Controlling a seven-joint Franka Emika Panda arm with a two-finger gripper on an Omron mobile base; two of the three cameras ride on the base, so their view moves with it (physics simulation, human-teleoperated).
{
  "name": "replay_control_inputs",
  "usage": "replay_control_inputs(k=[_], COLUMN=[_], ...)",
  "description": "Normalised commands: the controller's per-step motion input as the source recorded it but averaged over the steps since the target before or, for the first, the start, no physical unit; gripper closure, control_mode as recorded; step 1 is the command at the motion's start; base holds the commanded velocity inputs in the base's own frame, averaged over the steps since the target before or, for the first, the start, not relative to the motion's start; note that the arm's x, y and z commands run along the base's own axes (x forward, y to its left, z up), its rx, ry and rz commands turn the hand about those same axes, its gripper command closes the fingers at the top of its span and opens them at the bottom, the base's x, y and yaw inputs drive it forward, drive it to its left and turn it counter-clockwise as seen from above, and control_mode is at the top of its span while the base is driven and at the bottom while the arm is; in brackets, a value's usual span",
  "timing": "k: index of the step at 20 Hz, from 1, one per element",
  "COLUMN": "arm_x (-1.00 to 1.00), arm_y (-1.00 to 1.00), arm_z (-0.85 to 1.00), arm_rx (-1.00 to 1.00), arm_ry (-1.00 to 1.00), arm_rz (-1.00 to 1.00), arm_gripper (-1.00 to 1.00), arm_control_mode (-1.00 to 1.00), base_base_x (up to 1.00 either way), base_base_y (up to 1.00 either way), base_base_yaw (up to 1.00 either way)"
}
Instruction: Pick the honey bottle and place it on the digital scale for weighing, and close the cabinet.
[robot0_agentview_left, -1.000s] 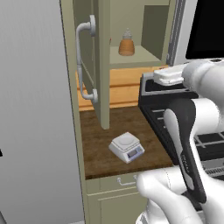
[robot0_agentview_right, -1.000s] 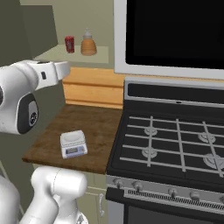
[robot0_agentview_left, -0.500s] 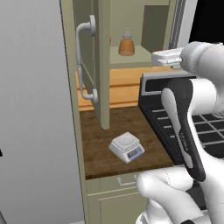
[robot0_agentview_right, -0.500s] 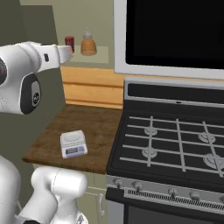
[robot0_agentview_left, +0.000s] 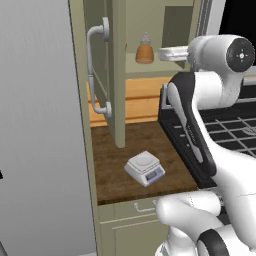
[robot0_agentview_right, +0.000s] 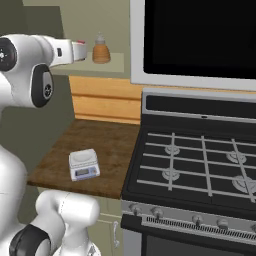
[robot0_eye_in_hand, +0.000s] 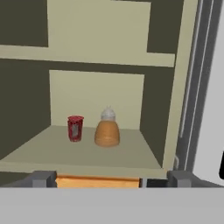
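Note:
The honey bottle (robot0_eye_in_hand: 107, 129), amber with a pale cone top, stands upright on the lower shelf of the open cabinet (robot0_eye_in_hand: 87, 153). My gripper (robot0_eye_in_hand: 111, 179) is open and level with that shelf, a short way in front of the bottle, with nothing between its fingers. From the left base, the gripper (robot0_agentview_left: 164, 53) hangs just right of the bottle (robot0_agentview_left: 145, 50), and the cabinet door (robot0_agentview_left: 117, 75) swings out with its curved grey handle (robot0_agentview_left: 95, 75). The digital scale (robot0_agentview_left: 145, 168) sits bare on the wooden counter below. From the right base, the gripper (robot0_agentview_right: 82, 51) is left of the bottle (robot0_agentview_right: 100, 50), above the scale (robot0_agentview_right: 83, 165).
A red can (robot0_eye_in_hand: 75, 128) stands just left of the bottle on the same shelf. A black gas stove (robot0_agentview_right: 200, 160) borders the counter (robot0_agentview_left: 115, 150) on the right, with a dark panel (robot0_agentview_right: 200, 35) above it. A tall grey surface (robot0_agentview_left: 40, 125) lies left of the door.
The arm has lifted the hand from just below the shelf up to its level and nearer to the bottle. The jaws stayed open; bottle, scale and door have not moved.

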Motion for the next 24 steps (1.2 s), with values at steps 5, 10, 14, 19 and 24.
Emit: replay_control_inputs(k=[5,10,14,19,24], arm_x=[0.61,0.51,0.57,0.50,0.49], arm_y=[0.00,0.00,0.00,0.00,0.00], arm_z=[-0.29,-0.07,0.00,0.00,0.00], arm_rx=[0.03,0.00,0.00,0.00,0.00], arm_ry=[0.00,-0.01,-0.02,-0.09,-0.01], arm_rz=[0.00,0.00,0.00,0.00,0.00], arm_gripper=[-1.00,-1.00,-1.00,-1.00,-1.00], arm_control_mode=[-1.00,-1.00,-1.00,-1.00,-1.00], base_base_x=[0.00,0.00,0.00,0.00,0.00], base_base_y=[0.00,0.00,0.00,0.00,0.00], base_base_yaw=[0.00,0.00,0.00,0.00,0.00])
